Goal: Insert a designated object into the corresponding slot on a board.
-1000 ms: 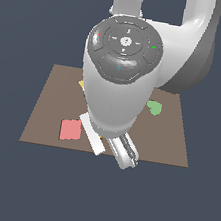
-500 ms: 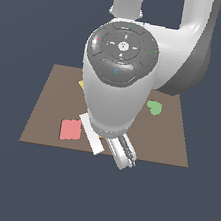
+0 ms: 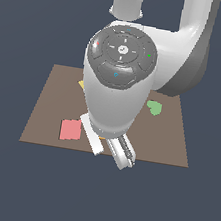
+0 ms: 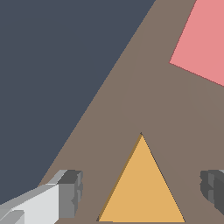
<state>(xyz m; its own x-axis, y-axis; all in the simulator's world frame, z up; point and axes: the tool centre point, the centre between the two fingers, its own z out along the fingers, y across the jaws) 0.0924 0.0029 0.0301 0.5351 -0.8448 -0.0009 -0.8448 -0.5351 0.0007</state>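
From where I stand the arm's bulky white body blocks most of the brown board [image 3: 48, 102], and the gripper [image 3: 110, 150] sits low at the board's near edge in the exterior view. In the wrist view its two grey ribbed fingers [image 4: 72, 192] are spread wide, one on each side of the orange triangle [image 4: 142, 188], neither touching it, with bare board showing in both gaps. The triangle lies flat on the board, close to the edge where the brown surface gives way to dark blue-grey floor. A flat pink square tile [image 3: 71, 129] lies near it, apart, with open board between them. Toward the exterior view's right a small green heart [image 3: 154, 108] sits well apart, and a sliver of yellow piece [image 3: 81, 83] peeks out beside the arm. The board and pieces look matte and smooth. The triangular slot is hidden from me.
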